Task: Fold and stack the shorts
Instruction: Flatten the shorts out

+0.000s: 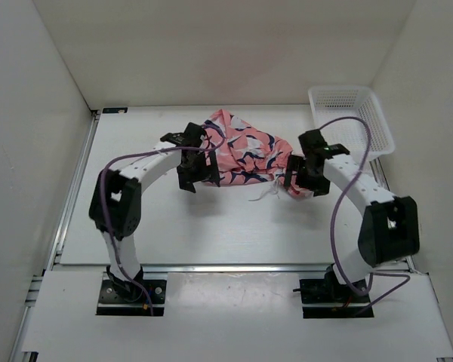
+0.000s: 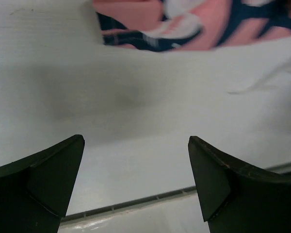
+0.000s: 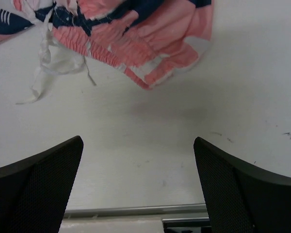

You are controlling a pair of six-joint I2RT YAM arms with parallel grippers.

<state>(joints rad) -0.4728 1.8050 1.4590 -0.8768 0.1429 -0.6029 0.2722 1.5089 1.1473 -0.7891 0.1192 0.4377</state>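
The left gripper [image 2: 136, 141] is holding its two dark fingers [image 2: 48, 174] wide apart, with nothing between them but bare white table [image 2: 136, 102]. The right gripper [image 3: 138, 141] is doing the same, with its fingers [image 3: 242, 179] wide apart and gripping nothing. From above, the left gripper [image 1: 190, 179] and the right gripper [image 1: 296, 185] are sitting on either side of the shorts [image 1: 245, 154], which are lying in a pink bunched-up heap near the middle of the table [image 1: 211, 226], a bit toward the back. In the left wrist view the shorts [image 2: 184, 24] are lying ahead of the fingers and are not touching them. In the right wrist view the shorts [image 3: 136, 43] are also lying ahead, with bare table in between, and the white drawstring [image 3: 43, 73] is trailing loose off to one side (it is showing from above too, as a thin white squiggle [image 1: 263, 194] by the right gripper). There is lots of open table between the shorts and the metal rail [image 1: 211, 266] at the near edge. White walls [image 1: 30, 113] are standing at the left, back and right sides. A white basket [image 1: 377, 124] is sitting in the far right corner, near the right arm.
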